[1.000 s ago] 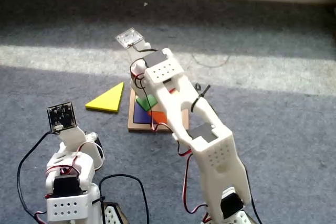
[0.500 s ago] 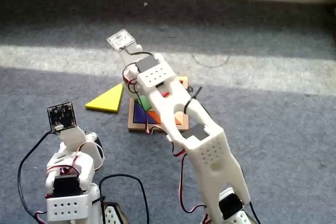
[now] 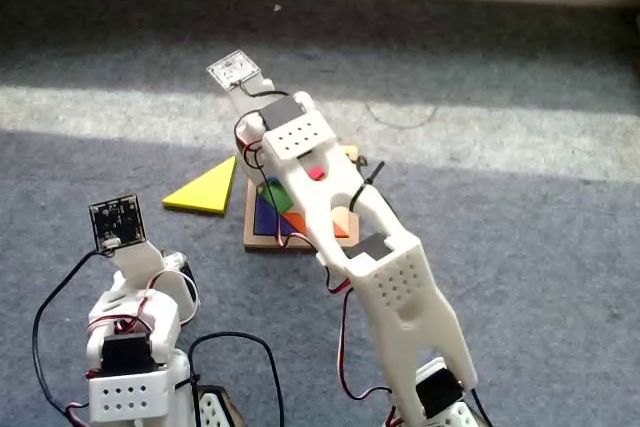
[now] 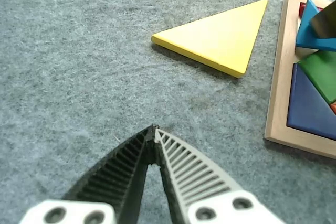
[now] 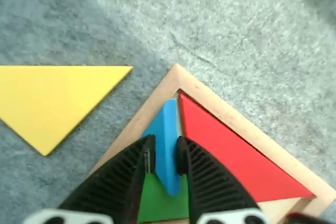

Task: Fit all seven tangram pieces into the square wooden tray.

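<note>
High view: the yellow triangle point(image 3: 208, 191) lies on the surface point(image 3: 100, 147) at the tray's point(image 3: 262, 243) 9 o'clock, with open room beyond. Left wrist view: the left gripper point(image 4: 153, 129), closed and empty, sits short of it. Right wrist view: the right gripper point(image 5: 165, 142) pinches the blue piece point(image 5: 168, 121) at the tray's corner, beside the red triangle point(image 5: 226, 150)

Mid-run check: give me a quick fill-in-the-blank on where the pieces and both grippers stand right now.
1. The right gripper is shut on the light blue piece, at a ___ of the wooden tray.
2. The yellow triangle lies outside the tray, on the grey ___.
3. The left gripper is ___ and holds nothing.
4. Beside the light blue piece in the tray lies a large triangle coloured ___.

Missing words: corner; carpet; shut; red.
</note>
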`<state>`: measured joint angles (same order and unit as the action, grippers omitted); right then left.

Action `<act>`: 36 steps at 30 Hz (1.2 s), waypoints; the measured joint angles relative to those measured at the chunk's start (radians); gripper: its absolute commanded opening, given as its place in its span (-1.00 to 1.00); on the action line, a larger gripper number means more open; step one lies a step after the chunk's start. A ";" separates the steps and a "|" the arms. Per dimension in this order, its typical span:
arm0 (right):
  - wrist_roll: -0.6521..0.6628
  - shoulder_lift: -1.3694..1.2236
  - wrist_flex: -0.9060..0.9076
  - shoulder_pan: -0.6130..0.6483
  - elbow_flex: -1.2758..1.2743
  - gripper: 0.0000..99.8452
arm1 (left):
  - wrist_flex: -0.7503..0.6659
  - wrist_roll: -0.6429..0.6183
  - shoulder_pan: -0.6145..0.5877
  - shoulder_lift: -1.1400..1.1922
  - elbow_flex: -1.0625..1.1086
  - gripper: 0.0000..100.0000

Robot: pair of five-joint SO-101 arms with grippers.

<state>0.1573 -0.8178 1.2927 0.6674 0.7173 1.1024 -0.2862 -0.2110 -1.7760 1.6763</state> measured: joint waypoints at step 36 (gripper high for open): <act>0.057 -0.002 0.057 0.029 0.043 -0.99 | 0.000 0.000 0.000 0.000 0.000 -0.99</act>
<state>0.2140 -0.8193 1.3495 0.6966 0.7603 1.1024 -0.2862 -0.2110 -1.7760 1.6763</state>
